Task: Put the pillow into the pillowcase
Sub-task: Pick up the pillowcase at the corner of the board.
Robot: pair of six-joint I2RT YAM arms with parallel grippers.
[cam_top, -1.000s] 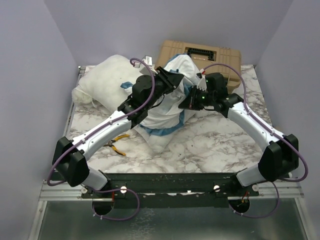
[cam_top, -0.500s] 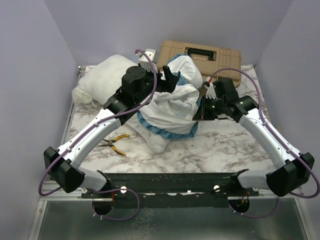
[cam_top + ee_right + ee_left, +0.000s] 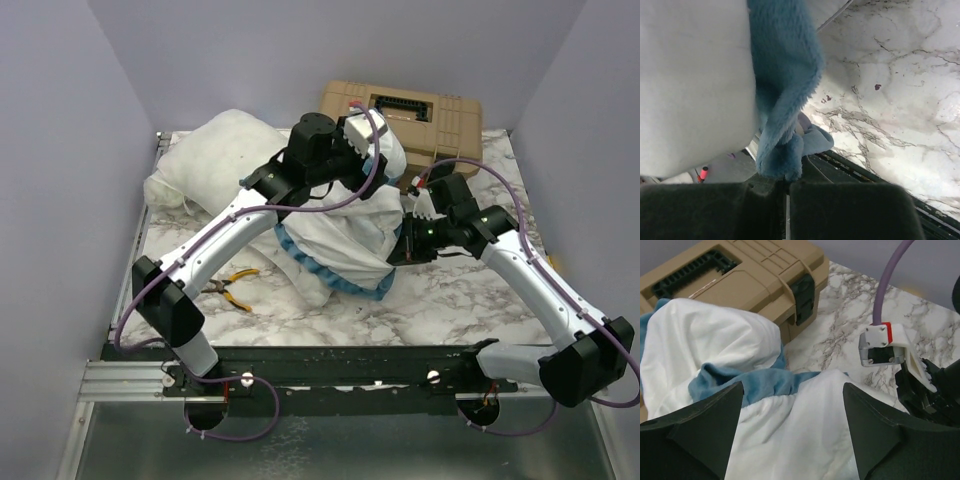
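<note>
The pillow (image 3: 210,152), plump and all white, lies at the back left of the table. The pillowcase (image 3: 345,225) is bunched in the middle with its white side out and its blue frill (image 3: 335,275) showing. My left gripper (image 3: 372,158) hovers over its far end; in the left wrist view the left gripper (image 3: 792,440) is open, with white cloth and blue frill (image 3: 760,382) below the spread fingers (image 3: 700,432). My right gripper (image 3: 405,240) is at the pillowcase's right side. In the right wrist view the right gripper (image 3: 787,182) is shut on the blue frill (image 3: 782,100).
A tan hard case (image 3: 415,110) stands at the back, right behind the pillowcase; its latch side (image 3: 802,297) shows in the left wrist view. Yellow-handled pliers (image 3: 232,285) lie on the marble top (image 3: 440,300) at the front left. Grey walls close in on three sides.
My left gripper has opened and let go of the pillowcase, then swung right over its far end. The right gripper has drawn the frill rightward and toward the front.
</note>
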